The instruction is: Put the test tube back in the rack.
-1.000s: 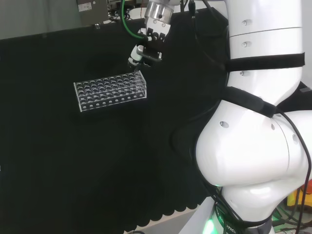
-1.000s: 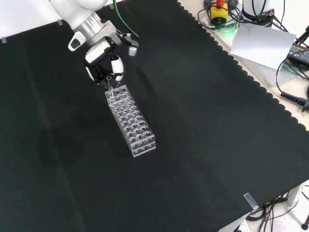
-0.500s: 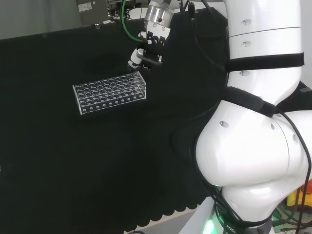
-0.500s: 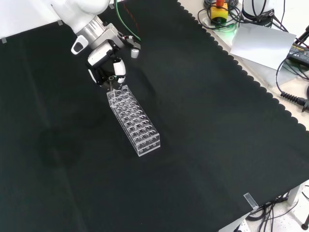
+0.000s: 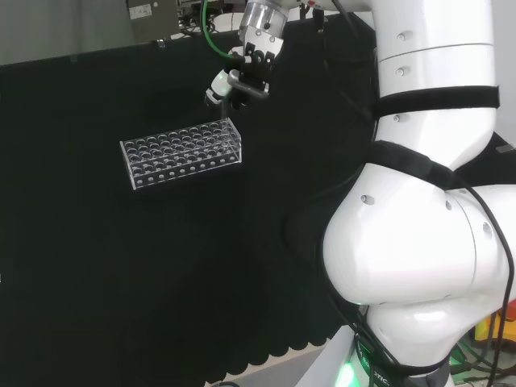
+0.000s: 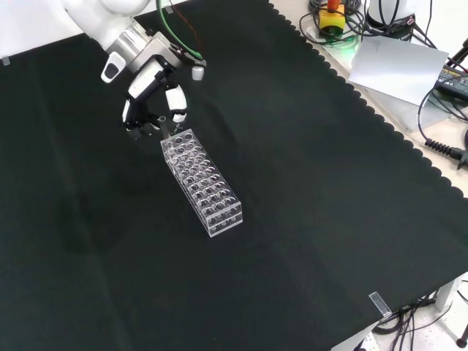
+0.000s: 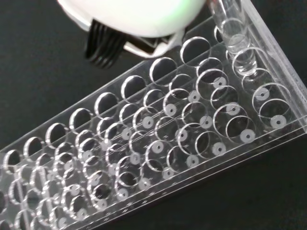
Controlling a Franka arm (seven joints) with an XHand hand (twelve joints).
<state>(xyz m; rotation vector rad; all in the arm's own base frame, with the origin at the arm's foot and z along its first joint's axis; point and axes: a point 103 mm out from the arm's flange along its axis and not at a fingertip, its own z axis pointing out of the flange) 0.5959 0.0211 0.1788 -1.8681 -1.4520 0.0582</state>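
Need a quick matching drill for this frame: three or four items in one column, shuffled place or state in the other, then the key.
Column 1
1. hand
2. test tube
3. rack
4. cloth

Column 2
A. clear, full of holes, standing on the bench
B. black, covering the bench
C. its rounded tip sits inside a hole at one end of the rack
D. fingers curled, just past the rack's far end in the front view

Pairs: 1-D, 2-C, 3-A, 4-B

Black cloth-covered bench, clear rack standing on it
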